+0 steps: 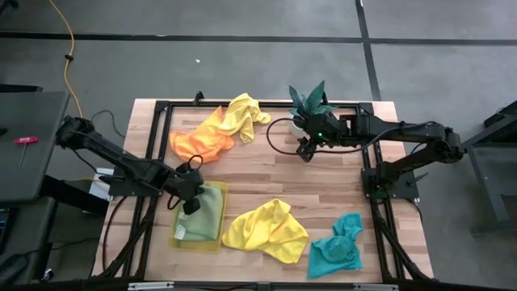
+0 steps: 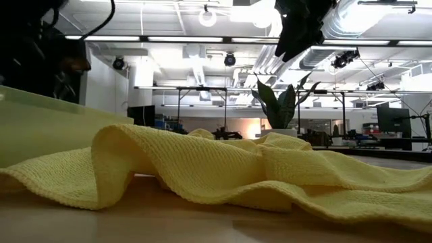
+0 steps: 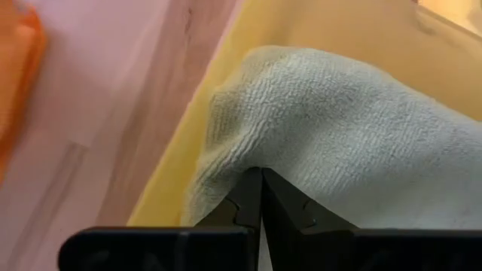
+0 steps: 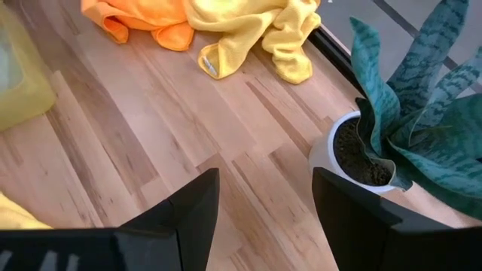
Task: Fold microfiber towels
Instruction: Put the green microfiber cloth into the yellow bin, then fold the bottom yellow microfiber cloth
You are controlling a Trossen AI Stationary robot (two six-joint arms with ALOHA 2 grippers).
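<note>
One olive-green towel [image 1: 207, 212] lies in the yellow tray [image 1: 174, 239] at the bench's left; my left pincer [image 3: 261, 197] is pressed together, pinching its edge. Grasp step, I judge. Next: let go, leaving it in the tray. Right pincer [image 1: 305, 152] hangs spread near the plant [image 1: 311, 101].

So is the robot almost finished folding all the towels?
Not nearly. Only the olive-green towel looks finished. In hand: the left pincer is shut on the olive-green microfiber towel lying in the translucent yellow plastic tray. Left: the orange towel, the yellow towel beside it, the other yellow towel and the teal towel all lie crumpled. The right pincer hangs open near the potted plant.
</note>
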